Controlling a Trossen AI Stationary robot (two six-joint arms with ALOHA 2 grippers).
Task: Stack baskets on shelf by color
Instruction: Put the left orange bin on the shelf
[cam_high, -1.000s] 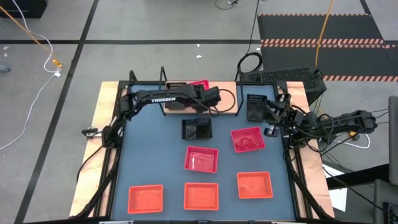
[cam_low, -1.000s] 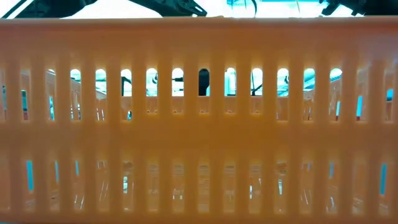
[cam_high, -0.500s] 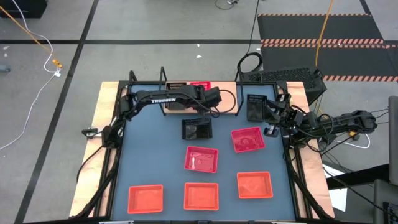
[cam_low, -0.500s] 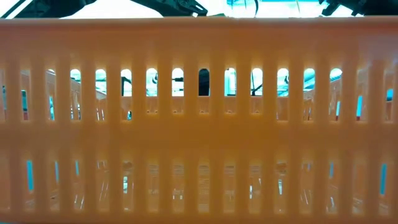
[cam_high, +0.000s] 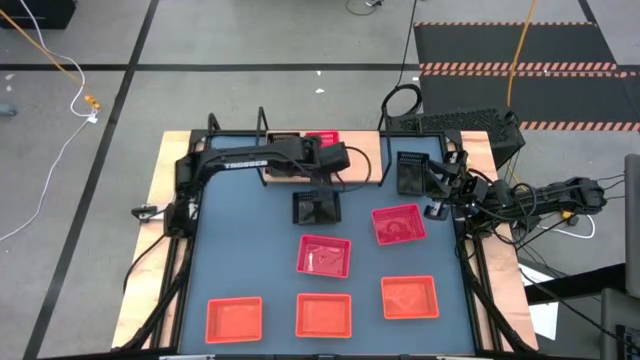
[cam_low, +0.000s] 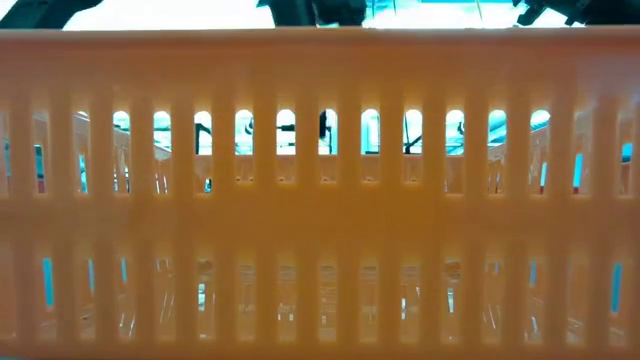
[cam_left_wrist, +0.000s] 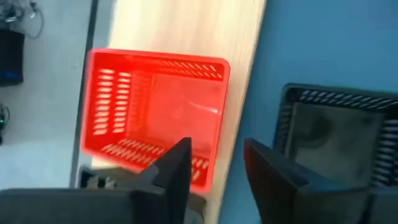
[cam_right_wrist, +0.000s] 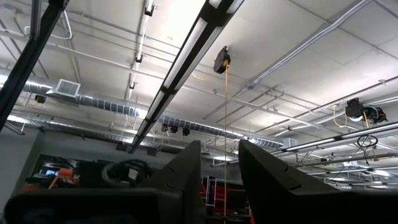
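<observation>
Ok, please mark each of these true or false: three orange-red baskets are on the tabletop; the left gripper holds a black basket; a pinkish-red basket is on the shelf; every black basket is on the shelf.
1. Three orange-red baskets lie on the tabletop. True.
2. The left gripper holds a black basket. False: it is open and empty above the shelf.
3. A pinkish-red basket sits on the shelf. True.
4. Every black basket is on the shelf. False: two black baskets lie on the tabletop.
</observation>
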